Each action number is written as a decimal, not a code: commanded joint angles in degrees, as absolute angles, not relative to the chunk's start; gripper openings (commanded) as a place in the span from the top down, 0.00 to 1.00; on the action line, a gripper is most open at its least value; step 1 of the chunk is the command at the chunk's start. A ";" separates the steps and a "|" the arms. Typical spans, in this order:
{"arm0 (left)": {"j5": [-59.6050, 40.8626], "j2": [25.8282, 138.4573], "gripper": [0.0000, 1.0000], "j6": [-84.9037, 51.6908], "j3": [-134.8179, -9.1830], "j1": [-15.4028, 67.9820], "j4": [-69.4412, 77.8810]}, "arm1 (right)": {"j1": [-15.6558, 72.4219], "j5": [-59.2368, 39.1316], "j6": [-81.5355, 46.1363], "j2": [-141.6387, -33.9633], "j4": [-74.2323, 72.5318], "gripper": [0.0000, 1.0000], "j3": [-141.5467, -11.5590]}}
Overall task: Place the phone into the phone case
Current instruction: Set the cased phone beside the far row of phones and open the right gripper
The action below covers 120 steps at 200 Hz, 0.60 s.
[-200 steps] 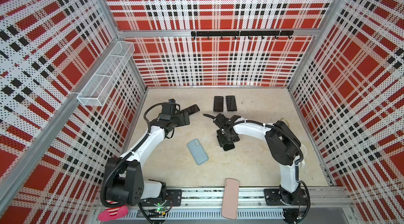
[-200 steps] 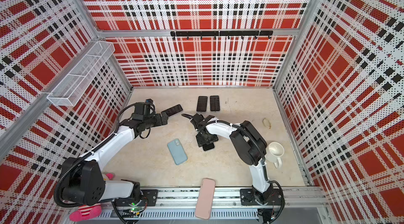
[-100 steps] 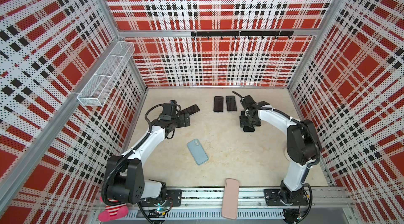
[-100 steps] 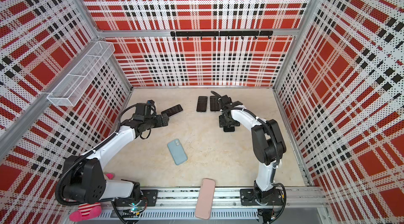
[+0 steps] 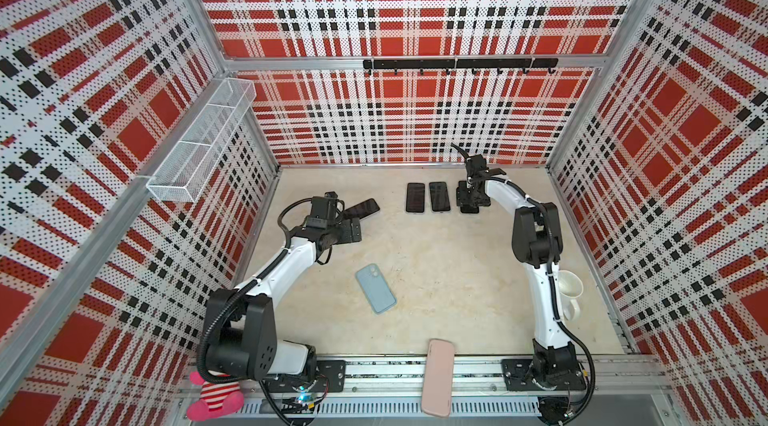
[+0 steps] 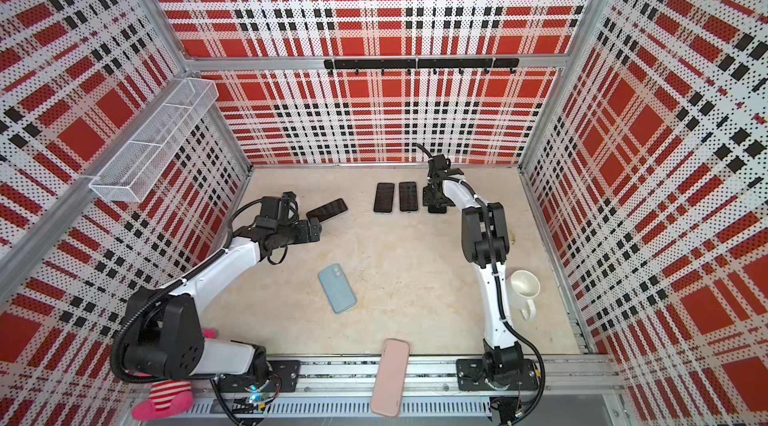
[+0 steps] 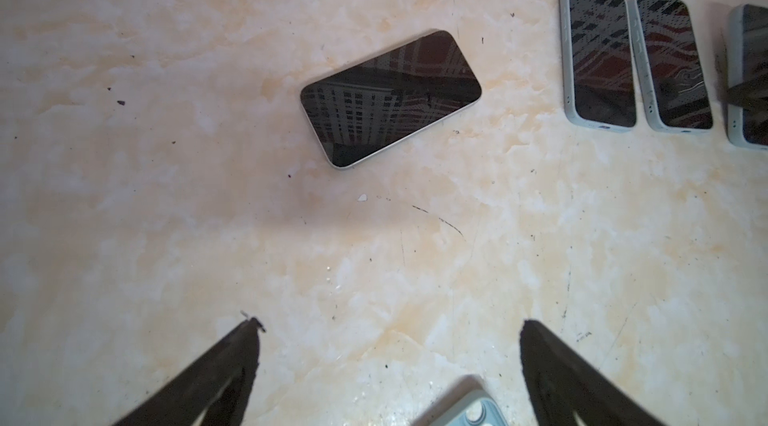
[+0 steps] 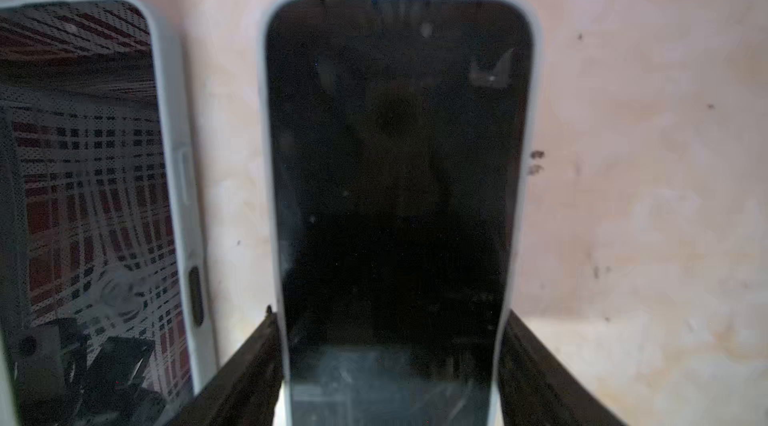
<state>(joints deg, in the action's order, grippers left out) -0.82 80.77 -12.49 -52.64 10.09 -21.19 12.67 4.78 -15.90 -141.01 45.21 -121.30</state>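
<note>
The table [image 5: 436, 278] is a beige, marbled slab with dark scuffs. It is boxed in on 3 sides by perforated walls [image 5: 415, 8] printed in red, white and black plaid. A wire basket [image 5: 199, 149] hangs on the left wall and a black hook rail [image 5: 457, 63] runs across the back one. A white mug [image 5: 568, 284] lies by the right arm. A pink case [image 5: 436, 376] rests across the front rail, and a pink plush toy [image 5: 212, 399] sits at the front left corner.

The bare phone [image 7: 390, 97] lies screen up and askew near the back left of the table. It is a little beyond the left gripper [image 7: 390, 326], whose fingers are spread wide with nothing between them. The blue case [image 5: 375, 289] lies back up in the middle of the table, nearer the front than that gripper and apart from the bare phone.

At the back, 3 phones in pale cases lie in a row, screens up: the end phone [image 5: 415, 197], the middle phone [image 5: 439, 196] and the third phone [image 8: 395, 154]. The right gripper [image 8: 389, 314] grasps the third phone by its long edges, just beside the middle phone. Whether it is lifted off the table cannot be told.
</note>
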 commanded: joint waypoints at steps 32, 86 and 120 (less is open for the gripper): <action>0.87 82.08 0.00 -11.06 -52.22 9.49 -21.58 | 12.13 3.10 -15.47 -144.53 45.55 0.41 -125.32; 1.05 82.86 0.03 -10.27 -52.29 9.82 -22.03 | 11.96 1.46 -13.67 -137.81 45.57 0.00 -119.59; 1.79 84.60 0.10 -8.33 -52.37 11.66 -23.60 | 11.95 -0.35 -14.27 -118.57 34.39 0.00 -97.06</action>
<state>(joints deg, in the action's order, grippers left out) 0.69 82.94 -10.52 -52.64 10.55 -21.65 12.23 1.65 -14.20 -133.21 41.60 -109.40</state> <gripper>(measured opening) 0.924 0.998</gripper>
